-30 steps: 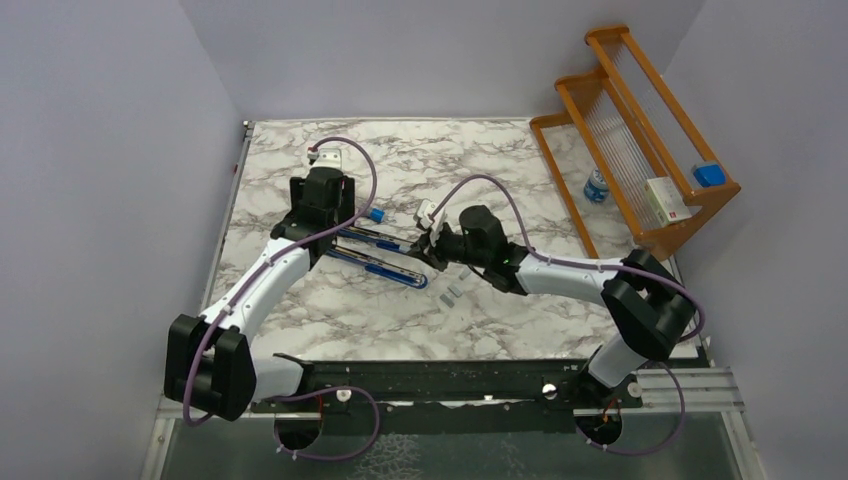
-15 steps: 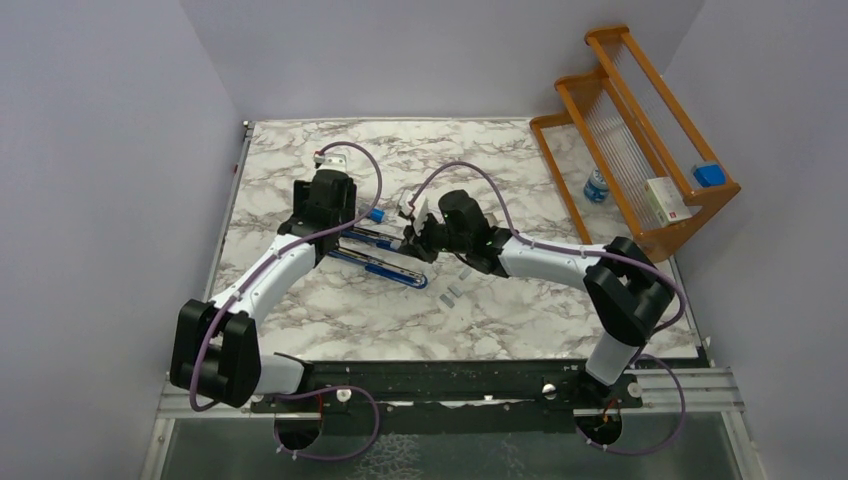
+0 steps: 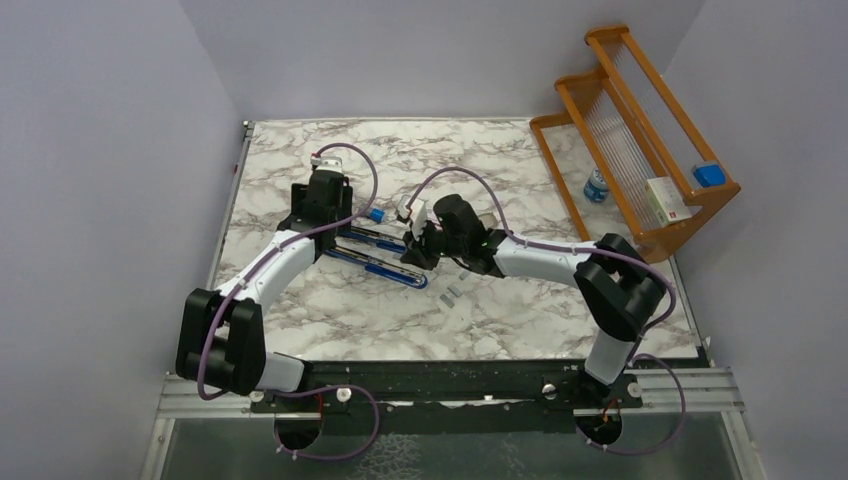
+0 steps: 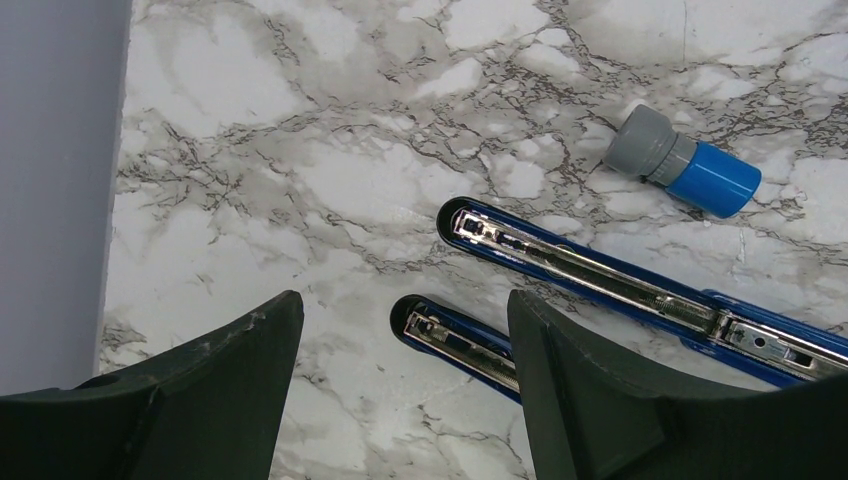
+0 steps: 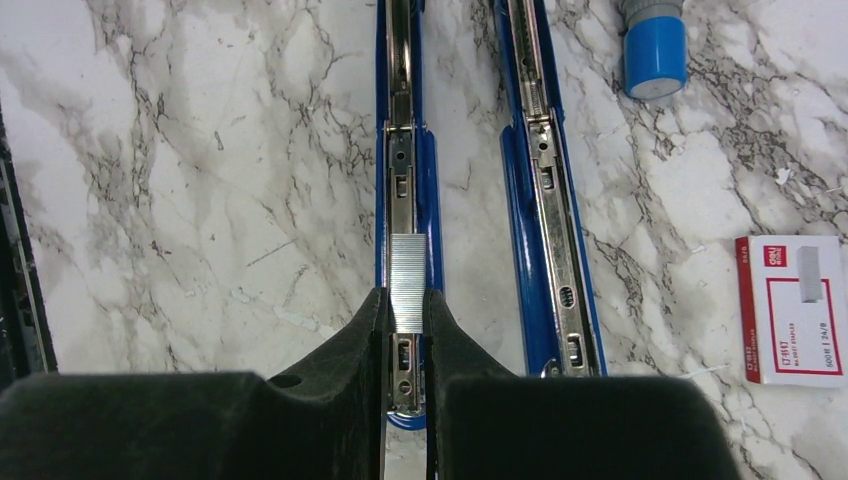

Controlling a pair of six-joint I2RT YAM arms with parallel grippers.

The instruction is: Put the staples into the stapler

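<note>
1. The staple strip (image 5: pixel 407 281), one short ribbed silvery piece, is pinched at its near end in my right pincer (image 5: pixel 406 300), whose jaws are closed against its two sides.
2. The strip lies lengthwise over the metal channel of one stapler (image 5: pixel 545 200). I cannot tell whether it is seated in the channel or only held above it.
3. There are two blue staplers, each opened out flat into one long rail, and they lie side by side on the marbled surface (image 3: pixel 330 310). The strip is over the left rail as my right wrist camera sees it.
4. My left pincer (image 4: pixel 400 302) stands wide open with nothing in it. The tip of one rail shows between its jaws, but I cannot tell if they touch.
5. One staple box (image 5: pixel 795 310), white with a red label, lies flat just right of the staplers. Its print is too small for me to read.
6. Three loose strips (image 3: pixel 452 294) lie near the staplers' ends by my right pincer.
7. One blue-capped cylinder (image 4: pixel 685 165) lies on its side beside the rail tips.
8. The wooden rack (image 3: pixel 640 140) at the right edge holds a second box (image 3: pixel 668 200), white and red.
</note>
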